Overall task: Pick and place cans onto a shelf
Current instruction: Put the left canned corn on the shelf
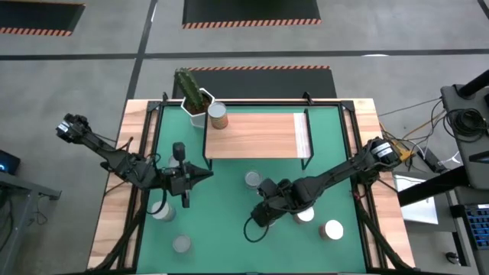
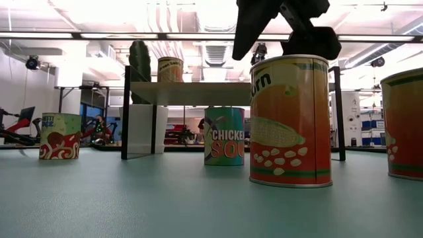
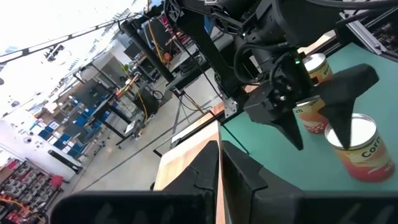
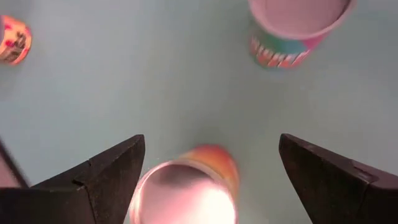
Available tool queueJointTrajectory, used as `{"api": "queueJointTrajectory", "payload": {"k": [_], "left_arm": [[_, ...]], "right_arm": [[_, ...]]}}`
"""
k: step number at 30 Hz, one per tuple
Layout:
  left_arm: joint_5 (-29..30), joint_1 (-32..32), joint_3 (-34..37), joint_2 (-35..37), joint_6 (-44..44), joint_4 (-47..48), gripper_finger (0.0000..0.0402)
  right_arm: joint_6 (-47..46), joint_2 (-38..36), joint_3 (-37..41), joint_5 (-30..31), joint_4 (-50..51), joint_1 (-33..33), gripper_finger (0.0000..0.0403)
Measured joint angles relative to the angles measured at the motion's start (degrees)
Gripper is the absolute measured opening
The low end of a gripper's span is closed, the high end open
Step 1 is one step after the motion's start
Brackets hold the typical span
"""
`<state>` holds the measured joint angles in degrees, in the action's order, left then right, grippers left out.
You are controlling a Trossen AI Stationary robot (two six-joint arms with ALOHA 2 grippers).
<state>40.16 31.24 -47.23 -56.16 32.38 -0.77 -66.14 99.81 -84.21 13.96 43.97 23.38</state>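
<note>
With its fingers spread wide, your right gripper [image 4: 208,180] hangs directly over the corn can [image 4: 186,190], lined up to descend.
One can [image 1: 218,115] stands on the shelf [image 1: 256,135] beyond; your left gripper [image 3: 217,180], pinched empty, waits aside.

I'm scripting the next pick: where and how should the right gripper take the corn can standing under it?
Grip the corn can by its round side wall, coming straight down: it stands upright, its top between the open fingers of the right gripper.
</note>
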Motion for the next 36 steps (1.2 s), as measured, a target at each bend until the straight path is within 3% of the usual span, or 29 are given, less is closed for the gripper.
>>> {"api": "queueJointTrajectory", "payload": {"k": [8, 36], "left_arm": [[-0.02, -0.02, -0.01, 0.00, 0.26, -0.92, 0.0000], [-0.07, -0.11, 0.00, 0.00, 0.61, -1.09, 0.0000]], "right_arm": [[-4.88, 0.00, -2.40, -6.91, 3.68, 0.00, 0.0359], [-11.03, 3.17, -5.61, -8.53, 6.80, 1.29, 0.0359]]}}
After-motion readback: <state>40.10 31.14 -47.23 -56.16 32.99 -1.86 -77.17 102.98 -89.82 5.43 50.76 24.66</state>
